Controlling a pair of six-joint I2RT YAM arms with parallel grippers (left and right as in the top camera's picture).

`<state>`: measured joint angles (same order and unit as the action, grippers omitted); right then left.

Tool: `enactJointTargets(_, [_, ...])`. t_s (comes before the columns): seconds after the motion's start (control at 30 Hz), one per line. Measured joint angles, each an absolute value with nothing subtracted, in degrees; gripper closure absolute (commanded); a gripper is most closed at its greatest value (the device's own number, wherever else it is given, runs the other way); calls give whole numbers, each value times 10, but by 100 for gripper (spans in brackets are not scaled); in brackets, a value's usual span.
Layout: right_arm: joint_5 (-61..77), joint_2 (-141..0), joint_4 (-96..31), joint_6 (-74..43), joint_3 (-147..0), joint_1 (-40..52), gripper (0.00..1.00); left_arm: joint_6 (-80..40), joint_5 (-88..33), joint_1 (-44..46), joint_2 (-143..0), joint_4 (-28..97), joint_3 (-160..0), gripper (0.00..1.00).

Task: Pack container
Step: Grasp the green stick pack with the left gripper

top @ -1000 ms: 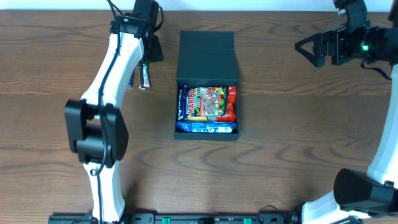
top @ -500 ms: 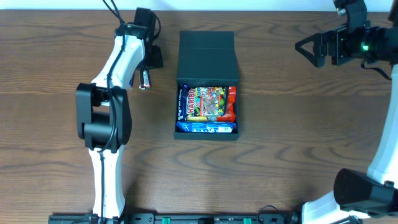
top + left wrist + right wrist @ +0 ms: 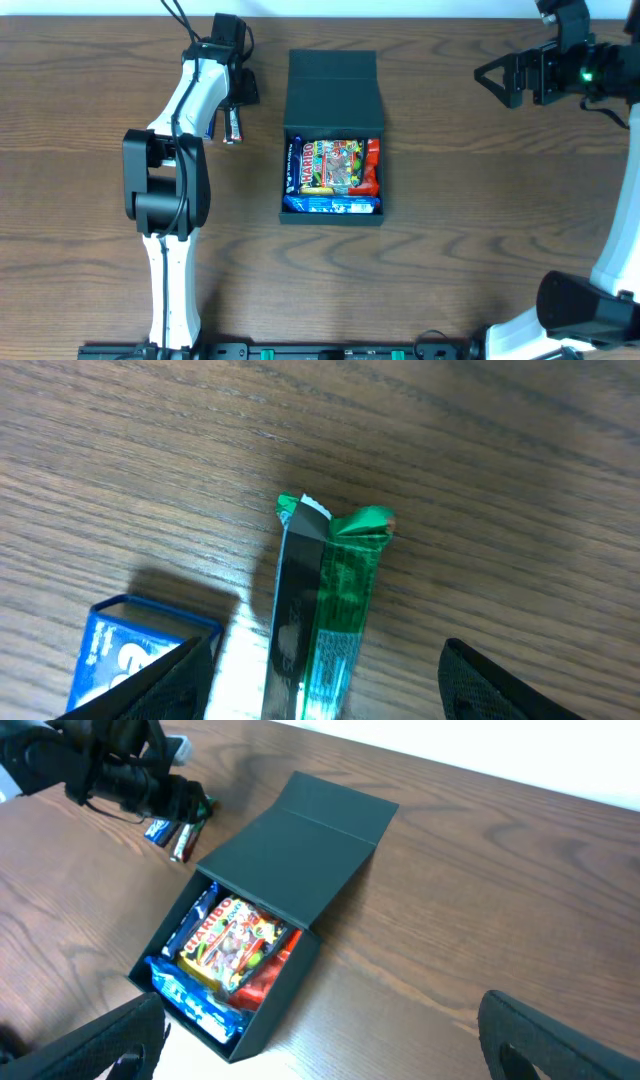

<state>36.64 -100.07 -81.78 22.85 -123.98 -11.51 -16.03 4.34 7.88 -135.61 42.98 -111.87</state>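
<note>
Brown wood-grain surface [image 3: 480, 220], carrying every item listed.

Dark teal container [image 3: 332, 218], centre of surface, lid [image 3: 333, 88] laid flat back toward the far edge; body packed across its full width.

Left fingers [image 3: 170, 685], spread wide, gripping nothing, poised low over the loose snacks left of the container. Step judged in hand: fetching the remaining loose items.

Right fingers [image 3: 90, 1045], likewise apart and empty, parked well off to the right, facing the container.

Yellow-and-multicolour bag [image 3: 333, 165], top layer inside the container; "HARIBO" legible in red capitals.

Blue packet [image 3: 330, 204], along the near wall inside; white print too small to read.

Red packet [image 3: 372, 168], wedged at the right wall; no lettering made out.

Green foil bar [image 3: 335, 610], flat on the surface, crimped end pointing away, lying between the spread left fingers; no readable wording.

Blue loose packet [image 3: 130, 655], just beside the bar; white characters partly cropped, unreadable.

Next move, as judged: lower, close across the bar's narrow width, avoid catching the blue neighbour, then find a gap in an already crowded container.
</note>
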Motion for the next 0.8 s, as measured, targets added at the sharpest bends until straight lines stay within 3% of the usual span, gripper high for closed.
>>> enactJointTargets(0.2, [366,-1001,-818,229,-1240,-115,1,-160,35,79,-1375,416,-1119,40])
enactJointTargets(0.7, [366,-1001,-823,229,-1240,-115,1,-156,32,79,-1380,415,-1119,46])
enactJointTargets(0.8, [366,-1001,-823,229,-1240,-115,1,-157,31,79,-1380,415,-1119,53])
